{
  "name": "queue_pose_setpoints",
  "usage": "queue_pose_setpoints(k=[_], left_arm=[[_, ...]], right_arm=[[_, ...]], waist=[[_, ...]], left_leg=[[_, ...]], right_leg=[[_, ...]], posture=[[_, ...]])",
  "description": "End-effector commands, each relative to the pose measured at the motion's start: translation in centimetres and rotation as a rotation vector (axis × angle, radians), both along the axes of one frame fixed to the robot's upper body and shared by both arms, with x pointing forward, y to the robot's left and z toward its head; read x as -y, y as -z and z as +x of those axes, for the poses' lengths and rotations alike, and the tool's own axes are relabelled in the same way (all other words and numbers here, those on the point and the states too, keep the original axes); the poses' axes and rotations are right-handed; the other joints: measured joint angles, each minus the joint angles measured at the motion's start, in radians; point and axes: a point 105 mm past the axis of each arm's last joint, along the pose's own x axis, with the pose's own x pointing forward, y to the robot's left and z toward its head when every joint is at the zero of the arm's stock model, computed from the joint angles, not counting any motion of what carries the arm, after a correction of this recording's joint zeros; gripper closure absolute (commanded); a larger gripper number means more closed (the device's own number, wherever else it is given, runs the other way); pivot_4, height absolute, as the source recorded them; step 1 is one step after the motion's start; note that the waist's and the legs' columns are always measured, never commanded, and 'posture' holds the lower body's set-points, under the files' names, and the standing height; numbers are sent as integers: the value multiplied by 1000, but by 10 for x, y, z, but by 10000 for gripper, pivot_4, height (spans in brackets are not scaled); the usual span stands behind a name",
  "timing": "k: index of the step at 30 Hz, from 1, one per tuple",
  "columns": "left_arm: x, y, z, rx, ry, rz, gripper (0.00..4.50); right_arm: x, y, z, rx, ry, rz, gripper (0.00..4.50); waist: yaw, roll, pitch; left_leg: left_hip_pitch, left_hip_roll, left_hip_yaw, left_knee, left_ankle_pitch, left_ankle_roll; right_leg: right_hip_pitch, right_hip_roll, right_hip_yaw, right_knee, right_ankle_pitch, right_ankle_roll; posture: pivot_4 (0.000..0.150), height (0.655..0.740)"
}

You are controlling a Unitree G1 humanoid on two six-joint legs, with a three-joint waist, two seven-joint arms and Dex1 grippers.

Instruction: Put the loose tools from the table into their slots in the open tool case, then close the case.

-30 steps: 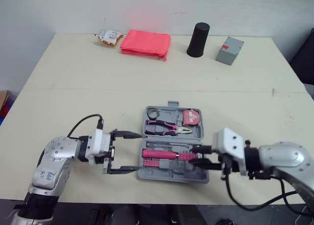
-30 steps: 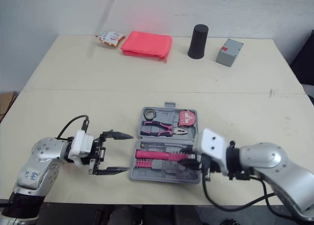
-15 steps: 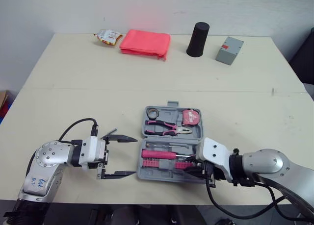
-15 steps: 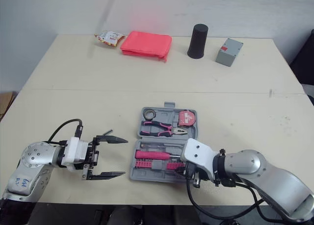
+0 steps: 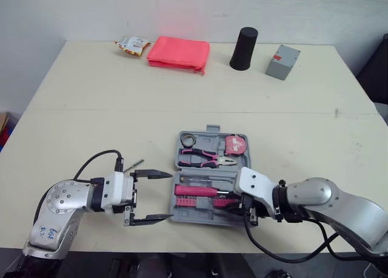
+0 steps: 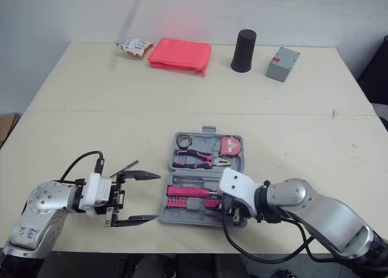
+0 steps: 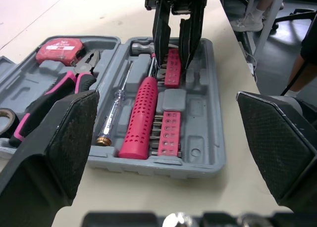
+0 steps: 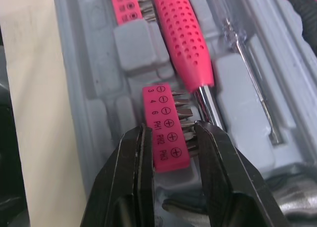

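Observation:
The open grey tool case (image 5: 247, 168) lies near the table's front edge. It holds a tape roll, pink pliers (image 5: 206, 159), a tape measure (image 5: 235, 146) and a pink-handled hammer. My right gripper (image 8: 171, 133) reaches into the case's front right part and is shut on a pink bit holder (image 8: 166, 120), low over its slot beside the handle; the same gripper (image 7: 173, 61) also appears in the left wrist view. My left gripper (image 5: 170, 195) is open just left of the case, empty. A thin dark loose tool (image 5: 134, 164) lies on the table behind it.
Along the far edge stand a red pouch (image 5: 179, 52), a snack packet (image 5: 132, 45), a black cup (image 5: 244, 48) and a grey box (image 5: 283, 62). The table's front edge runs just under both grippers. A second bit holder (image 7: 167, 133) sits at the case's front left.
My right gripper has moved left along the case's front and now sits lower in it. My left gripper has pulled slightly back from the case, uncovering the thin loose tool.

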Motion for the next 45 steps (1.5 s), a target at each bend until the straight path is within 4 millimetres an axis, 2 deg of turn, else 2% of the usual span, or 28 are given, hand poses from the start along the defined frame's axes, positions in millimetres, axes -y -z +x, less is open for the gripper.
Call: queue_pose_setpoints(k=[1, 9, 16, 19, 21, 23, 25, 28, 30, 33, 36, 38, 42, 45], left_arm=[[3, -5, -2, 28, 5, 3, 0], [-1, -5, 1, 27, -27, 10, 0], [0, -2, 3, 25, -37, 6, 0], [-1, -2, 4, 25, -41, 5, 0], [-1, -2, 4, 25, -46, 2, 0], [-2, -2, 4, 24, -53, 0, 0], [-4, -2, 5, 28, -64, -6, 0], [-4, -2, 7, 37, -77, -16, 0], [-2, -2, 8, 40, -78, -18, 0], [1, -1, 9, 46, -67, -19, 0], [3, -1, 9, 31, -49, -25, 0], [2, -1, 8, 30, -45, -22, 0], [-5, -1, 11, 40, -73, 1, 0], [-10, 1, 12, 50, -95, 23, 0]], right_arm=[[-5, 1, -5, -33, -39, 7, 36807], [-17, 0, -1, -30, -63, 28, 36807], [-11, 10, 1, -57, -11, 12, 36807], [-15, 2, 3, 6, -38, 44, 22623], [-18, -14, 1, 67, -86, 110, 12584], [-14, -31, -4, 85, -113, 185, 12584], [-4, -40, -7, 96, -109, 224, 12584], [6, -43, -8, 103, -94, 269, 12584], [4, -44, -9, 120, -102, 336, 12584], [4, -27, -4, 145, -110, 338, 20508], [14, 4, 2, 174, -123, 265, 34686], [15, 12, 6, 186, -114, 270, 44036], [12, 27, 10, 198, -128, 236, 44036], [13, 43, 3, 176, -162, 188, 44036]], waist=[[0, 0, 0], [-2, 0, 0], [-2, 0, 0], [-1, -1, 0], [-1, -1, 0], [1, -1, 0], [2, -1, 0], [4, -1, 0], [4, -1, 0], [-1, -1, 0], [1, -1, 0], [2, -2, 0], [-1, -2, 0], [0, -2, 0]], left_leg=[[0, 0, 0, 0, 0, 0], [0, 1, 0, 0, 0, 0], [0, 1, 0, 0, 0, 0], [0, 0, 0, 0, 0, 0], [0, 0, 0, 0, 0, 0], [0, 0, 0, 1, 0, 0], [0, 0, 0, 1, 0, 0], [0, 0, 0, 0, 0, 0], [0, 0, 0, 0, 0, 0], [0, 0, 0, 1, 0, 0], [1, 0, 0, 2, 0, 0], [1, -1, 0, 2, 0, 0], [2, 0, 0, 4, 0, 0], [4, 1, 0, 4, 0, 0]], right_leg=[[0, 0, 0, 0, 0, 0], [0, 1, 0, 1, 0, -1], [0, 0, 0, 1, 0, -1], [0, 0, 0, 1, 0, -1], [0, 0, 0, 1, 0, -1], [0, 0, 0, 1, 0, -1], [0, 0, 0, 0, 0, 0], [1, 0, -1, -1, 0, 0], [1, 0, -1, -1, 0, 0], [1, 1, 0, 0, 0, 0], [2, 1, 0, 0, 0, 0], [2, 0, -1, 0, 0, 0], [2, 1, 0, 2, 0, 0], [4, 2, 0, 3, 0, -1]], posture=[[1500, 7400], [1500, 7400], [1500, 7400], [1500, 7400], [1500, 7400], [1500, 7400], [1500, 7400], [1500, 7400], [1500, 7400], [1500, 7400], [1500, 7400], [1500, 7400], [1500, 7400], [1500, 7400]])
